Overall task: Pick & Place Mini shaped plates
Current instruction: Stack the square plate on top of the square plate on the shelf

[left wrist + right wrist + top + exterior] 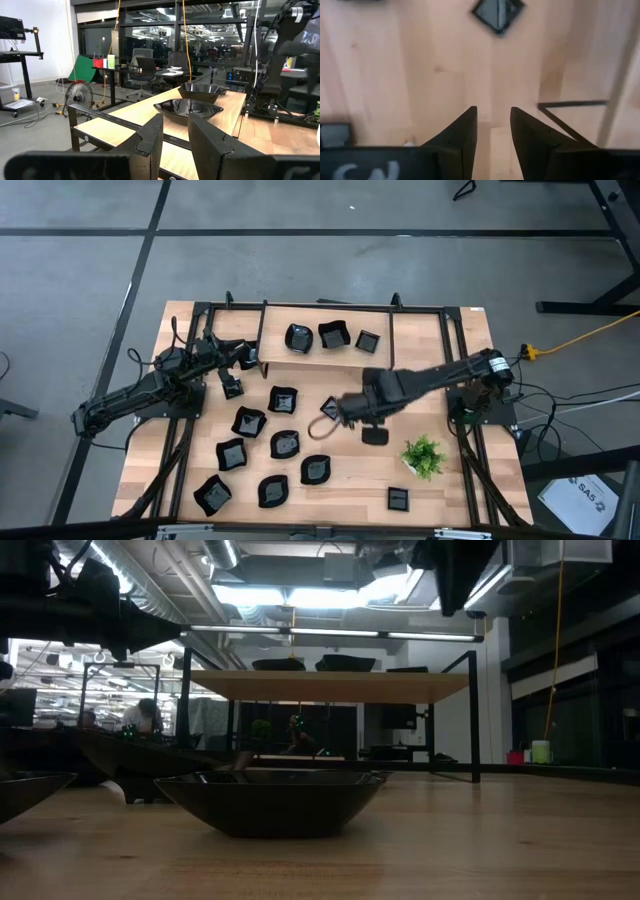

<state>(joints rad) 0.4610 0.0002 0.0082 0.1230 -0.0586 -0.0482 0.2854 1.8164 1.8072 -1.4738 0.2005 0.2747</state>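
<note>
**Both end effectors empty above the worktop**

Right end effector [492, 131]: over the middle of the worktop [450, 480], fingers parted by a narrow gap, holding nothing. Bare wood shows between the fingers. One small square plate [498, 12] lies ahead of it, well apart.

Left end effector [175, 142]: at the worktop's left rear, beside the raised shelf [420, 340]. Fingers slightly parted, nothing held. Ahead of it, on the shelf, stand two plates, the nearer one [187, 107] just before the farther [204, 90].

Remaining plates: three on the shelf in the overhead view; the rest scattered on the worktop, most between the two end effectors and toward the front. A potted plant [424, 455] stands near the right arm.
</note>
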